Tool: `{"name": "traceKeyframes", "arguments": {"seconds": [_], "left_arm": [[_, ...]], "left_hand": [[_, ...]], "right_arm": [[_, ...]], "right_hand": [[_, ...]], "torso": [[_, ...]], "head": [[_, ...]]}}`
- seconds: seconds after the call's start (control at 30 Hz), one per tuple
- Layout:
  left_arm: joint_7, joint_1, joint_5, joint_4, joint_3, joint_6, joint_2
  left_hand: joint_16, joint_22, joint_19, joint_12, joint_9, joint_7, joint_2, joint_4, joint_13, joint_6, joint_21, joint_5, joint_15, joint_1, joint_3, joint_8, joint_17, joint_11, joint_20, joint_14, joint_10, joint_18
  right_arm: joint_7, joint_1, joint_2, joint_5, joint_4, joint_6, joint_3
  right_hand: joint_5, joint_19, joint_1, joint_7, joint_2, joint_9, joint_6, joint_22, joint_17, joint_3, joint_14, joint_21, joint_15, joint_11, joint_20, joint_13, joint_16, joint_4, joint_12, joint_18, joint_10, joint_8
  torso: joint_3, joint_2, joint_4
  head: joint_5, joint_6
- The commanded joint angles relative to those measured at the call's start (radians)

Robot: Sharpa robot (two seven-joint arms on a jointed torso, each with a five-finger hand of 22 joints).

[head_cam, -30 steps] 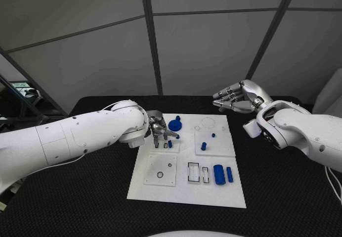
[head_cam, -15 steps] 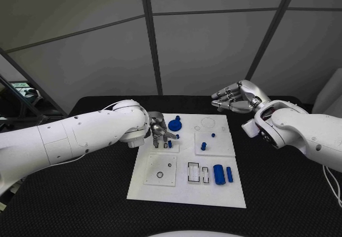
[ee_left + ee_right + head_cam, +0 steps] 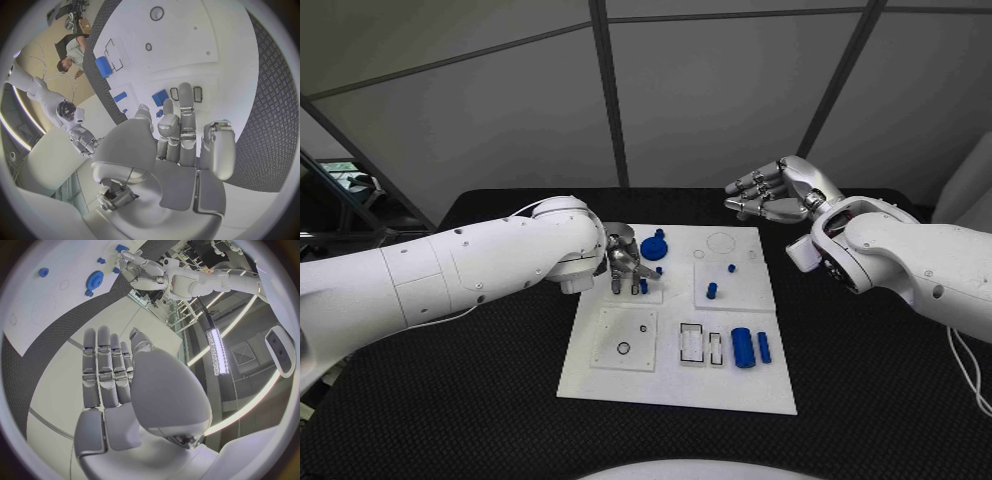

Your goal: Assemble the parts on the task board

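Left hand (image 3: 626,263) hangs low over the upper-left part of the white board (image 3: 675,385), fingers spread and pointing down at a small blue peg (image 3: 643,287) beside two slots; nothing is in its grasp as far as the left wrist view shows. Right hand (image 3: 773,192) is raised off past the board's far right corner, fingers loosely apart, holding nothing. A blue gear (image 3: 653,250) sits just beyond the left hand. Two blue cylinders (image 3: 743,349) lie side by side lower right. The black bench (image 3: 877,380) carries it all. Parts look like small, stiff, light plastic, probably slick; the peg is best pinched across its sides near the top.
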State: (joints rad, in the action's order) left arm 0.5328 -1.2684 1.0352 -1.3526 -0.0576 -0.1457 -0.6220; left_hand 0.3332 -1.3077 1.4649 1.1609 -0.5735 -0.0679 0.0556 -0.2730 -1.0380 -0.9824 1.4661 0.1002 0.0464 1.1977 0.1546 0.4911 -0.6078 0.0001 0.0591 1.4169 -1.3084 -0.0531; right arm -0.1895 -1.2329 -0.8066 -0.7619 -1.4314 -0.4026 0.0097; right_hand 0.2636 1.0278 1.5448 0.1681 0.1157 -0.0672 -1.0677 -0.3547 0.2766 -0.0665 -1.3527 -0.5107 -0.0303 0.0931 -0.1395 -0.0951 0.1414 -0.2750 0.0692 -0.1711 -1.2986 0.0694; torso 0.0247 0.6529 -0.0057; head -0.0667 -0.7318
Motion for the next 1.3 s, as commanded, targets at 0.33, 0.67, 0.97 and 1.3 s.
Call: {"name": "traceKeyframes", "arguments": {"seconds": [0.33,0.67,0.97,1.3], "left_arm": [[0.008,-0.002,0.007,0.007,0.000,-0.035,0.007],[0.008,-0.002,-0.023,0.020,-0.001,-0.060,0.015],[0.007,-0.002,-0.028,0.026,-0.001,-0.073,0.021],[0.007,-0.002,-0.029,0.032,-0.001,-0.086,0.027]], "left_hand": [[-0.010,-0.076,0.040,0.002,-0.014,0.001,0.009,0.011,0.003,0.014,0.003,-0.004,0.003,0.018,0.003,0.010,-0.005,0.000,-0.003,0.008,0.001,0.016],[-0.014,-0.078,0.040,0.003,-0.031,0.001,0.018,0.025,0.004,0.021,0.004,-0.002,0.003,0.039,-0.003,0.016,-0.010,-0.001,-0.003,0.009,0.002,0.016],[-0.019,-0.080,0.040,0.005,-0.047,0.002,0.026,0.045,0.003,0.027,0.005,-0.002,0.003,0.065,-0.017,0.020,-0.016,-0.002,-0.003,0.011,0.002,0.016],[-0.024,-0.080,0.039,0.004,-0.058,0.004,0.033,0.062,0.004,0.031,0.004,-0.001,0.004,0.086,-0.033,0.020,-0.021,-0.003,-0.004,0.012,0.003,0.016]], "right_arm": [[0.006,-0.002,0.006,-0.006,0.004,0.010,0.001],[0.009,-0.002,0.010,-0.008,0.006,0.012,0.000],[0.010,-0.002,0.014,-0.009,0.007,0.014,0.000],[0.011,-0.002,0.016,-0.009,0.008,0.015,0.000]], "right_hand": [[0.008,0.001,-0.013,0.002,-0.001,0.001,0.005,0.002,-0.001,-0.004,-0.001,0.004,-0.008,0.002,-0.007,0.002,-0.008,-0.005,-0.006,-0.010,0.006,-0.004],[0.008,0.001,-0.013,0.002,-0.002,0.001,0.006,0.003,-0.001,-0.005,-0.001,0.004,-0.008,0.002,-0.007,0.003,-0.009,-0.005,-0.006,-0.010,0.006,-0.004],[0.008,0.001,-0.013,0.002,-0.002,0.001,0.006,0.003,-0.001,-0.005,-0.001,0.004,-0.008,0.002,-0.007,0.003,-0.009,-0.005,-0.006,-0.010,0.006,-0.004],[0.008,0.001,-0.013,0.002,-0.002,0.001,0.006,0.003,-0.001,-0.005,-0.001,0.004,-0.008,0.002,-0.007,0.003,-0.009,-0.005,-0.006,-0.010,0.006,-0.004]], "torso": [[0.0003,0.000,-0.0004],[0.0004,0.001,-0.0002],[0.0007,0.002,0.0003],[0.0007,0.002,0.0006]], "head": [[-0.003,-0.003],[-0.008,-0.005],[-0.007,-0.008],[-0.007,-0.011]]}}
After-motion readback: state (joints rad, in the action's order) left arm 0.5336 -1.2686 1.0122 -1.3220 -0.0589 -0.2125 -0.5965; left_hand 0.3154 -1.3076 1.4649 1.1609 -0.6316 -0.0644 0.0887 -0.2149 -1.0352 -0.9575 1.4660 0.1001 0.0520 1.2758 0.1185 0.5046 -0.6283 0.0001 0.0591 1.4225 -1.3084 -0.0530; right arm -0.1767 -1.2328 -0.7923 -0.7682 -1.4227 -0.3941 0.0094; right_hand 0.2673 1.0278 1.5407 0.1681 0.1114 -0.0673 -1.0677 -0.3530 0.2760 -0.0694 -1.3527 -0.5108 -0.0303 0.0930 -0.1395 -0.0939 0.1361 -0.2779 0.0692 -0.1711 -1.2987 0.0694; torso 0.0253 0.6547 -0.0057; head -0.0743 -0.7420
